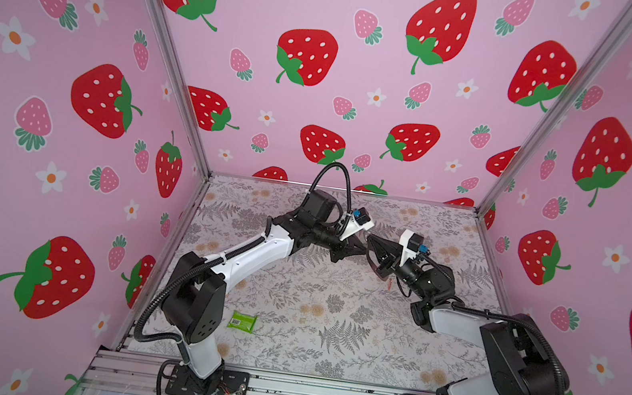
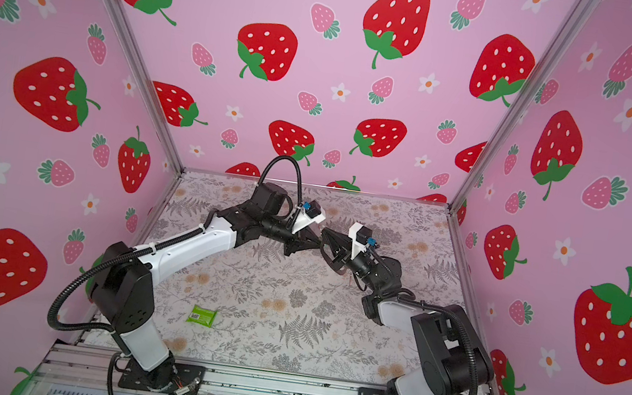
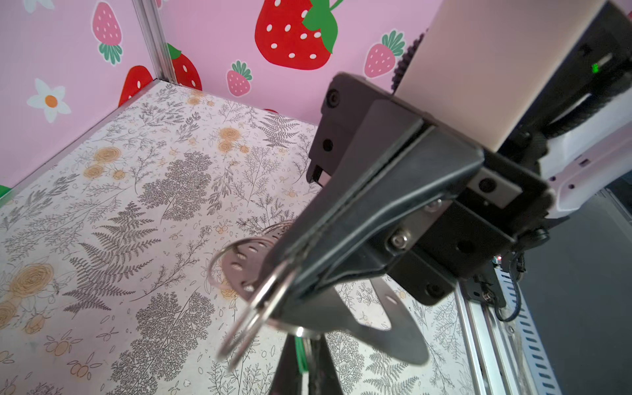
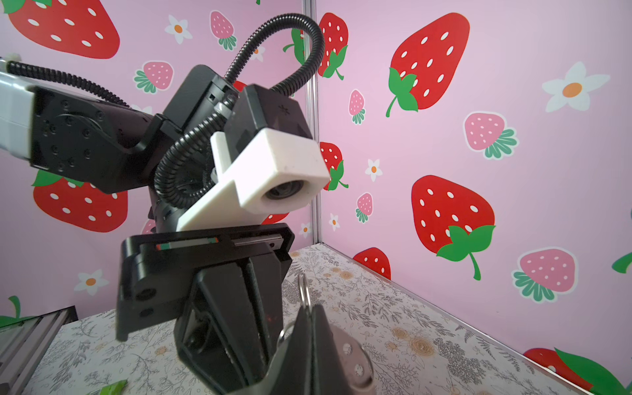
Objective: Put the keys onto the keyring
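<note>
**Threading stage, in mid-air over the far centre of the table (image 1: 329,326).** The right gripper is clamped shut on the large metal ring (image 3: 249,323) of the keyring, whose flat metal tag dangles beneath. The left gripper, meeting it tip to tip, is likewise closed. A green sliver between its fingers we take for the green key (image 3: 300,352). The red-orange key (image 1: 389,284) hangs just under the right gripper (whether already threaded, we cannot tell). We judge the step to be mating ring to ring. The next move calls for a fine nudge slipping the small ring into the large ring's split, both grips firm
</note>
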Action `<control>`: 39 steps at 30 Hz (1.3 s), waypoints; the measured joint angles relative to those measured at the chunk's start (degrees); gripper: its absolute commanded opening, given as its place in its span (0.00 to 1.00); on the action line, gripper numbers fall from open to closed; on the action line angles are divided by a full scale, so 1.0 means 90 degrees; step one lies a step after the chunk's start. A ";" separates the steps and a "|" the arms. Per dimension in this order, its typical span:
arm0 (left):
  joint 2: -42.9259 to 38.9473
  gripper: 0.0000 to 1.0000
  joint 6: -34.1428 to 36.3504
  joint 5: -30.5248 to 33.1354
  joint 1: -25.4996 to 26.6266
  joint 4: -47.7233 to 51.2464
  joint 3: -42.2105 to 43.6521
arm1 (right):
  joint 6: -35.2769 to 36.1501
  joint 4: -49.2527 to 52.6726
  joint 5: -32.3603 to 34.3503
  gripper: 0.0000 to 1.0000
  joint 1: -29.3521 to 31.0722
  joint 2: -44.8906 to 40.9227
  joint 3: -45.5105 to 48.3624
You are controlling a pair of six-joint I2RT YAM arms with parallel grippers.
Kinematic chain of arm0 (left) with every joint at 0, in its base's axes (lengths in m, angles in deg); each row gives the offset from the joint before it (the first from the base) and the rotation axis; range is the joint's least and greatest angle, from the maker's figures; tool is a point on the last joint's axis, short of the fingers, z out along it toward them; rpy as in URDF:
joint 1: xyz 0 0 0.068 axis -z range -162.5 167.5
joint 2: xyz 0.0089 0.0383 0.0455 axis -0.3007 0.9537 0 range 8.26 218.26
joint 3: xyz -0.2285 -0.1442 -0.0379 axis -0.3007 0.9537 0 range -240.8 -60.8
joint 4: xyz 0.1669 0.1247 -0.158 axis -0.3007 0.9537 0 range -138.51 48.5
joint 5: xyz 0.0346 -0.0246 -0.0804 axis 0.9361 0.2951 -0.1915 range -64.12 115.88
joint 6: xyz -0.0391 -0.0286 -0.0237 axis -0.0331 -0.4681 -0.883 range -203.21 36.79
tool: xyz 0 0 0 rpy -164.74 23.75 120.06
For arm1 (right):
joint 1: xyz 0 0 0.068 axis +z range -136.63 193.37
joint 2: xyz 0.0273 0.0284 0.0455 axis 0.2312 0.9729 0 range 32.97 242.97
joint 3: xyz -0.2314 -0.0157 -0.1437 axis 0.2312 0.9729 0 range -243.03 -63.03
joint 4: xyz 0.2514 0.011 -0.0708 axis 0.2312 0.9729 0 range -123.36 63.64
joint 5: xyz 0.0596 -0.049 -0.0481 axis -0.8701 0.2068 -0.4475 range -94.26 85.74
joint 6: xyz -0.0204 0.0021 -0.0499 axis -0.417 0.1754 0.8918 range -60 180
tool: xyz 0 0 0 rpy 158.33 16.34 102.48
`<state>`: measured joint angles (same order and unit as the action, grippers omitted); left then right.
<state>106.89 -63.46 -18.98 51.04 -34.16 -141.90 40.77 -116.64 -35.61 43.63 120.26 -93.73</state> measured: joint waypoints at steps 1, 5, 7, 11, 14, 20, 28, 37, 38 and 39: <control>0.0029 0.00 0.0046 -0.0036 0.0000 0.0063 -0.0044 | 0.0002 -0.0005 -0.0007 0.00 0.0000 0.0000 0.0012; 0.0070 0.23 0.0153 -0.0092 -0.0012 0.0199 -0.0104 | 0.0032 -0.0005 -0.0049 0.00 -0.0005 0.0000 0.0027; 0.0070 0.35 0.0146 -0.0124 -0.0002 0.0206 -0.0104 | 0.0049 -0.0005 -0.0036 0.00 -0.0007 0.0000 0.0029; -0.0250 0.41 -0.0036 0.0063 -0.0087 -0.0277 0.0432 | 0.0046 -0.0007 -0.0070 0.00 -0.0075 -0.0002 0.0109; -0.0775 0.42 -0.0085 0.0165 -0.0410 -0.0668 0.1090 | -0.0019 -0.0005 -0.0172 0.00 -0.0136 -0.0002 0.0158; -0.1457 0.40 0.0335 0.0075 -0.0726 -0.1246 0.1506 | -0.0350 -0.0015 -0.0461 0.00 -0.0185 0.0172 0.0158; -0.1370 0.39 0.0848 -0.0508 -0.0721 -0.1362 0.1265 | -0.0656 -0.0010 -0.0794 0.00 -0.0185 0.0379 0.0075; -0.0923 0.37 0.0855 -0.0840 -0.0721 -0.1372 0.0959 | -0.0838 -0.0012 -0.1088 0.00 -0.0185 0.0379 -0.0068; -0.0891 0.36 0.0855 -0.0857 -0.0721 -0.1370 0.0947 | -0.0848 -0.0015 -0.1100 0.00 -0.0185 0.0379 -0.0075; -0.0862 0.36 0.0852 -0.0874 -0.0724 -0.1370 0.0935 | -0.0862 -0.0012 -0.1120 0.00 -0.0185 0.0379 -0.0087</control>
<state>99.14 -55.79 -26.85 44.52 -46.48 -133.49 33.02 -116.75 -45.69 41.97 123.67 -94.52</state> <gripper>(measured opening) 0.367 0.041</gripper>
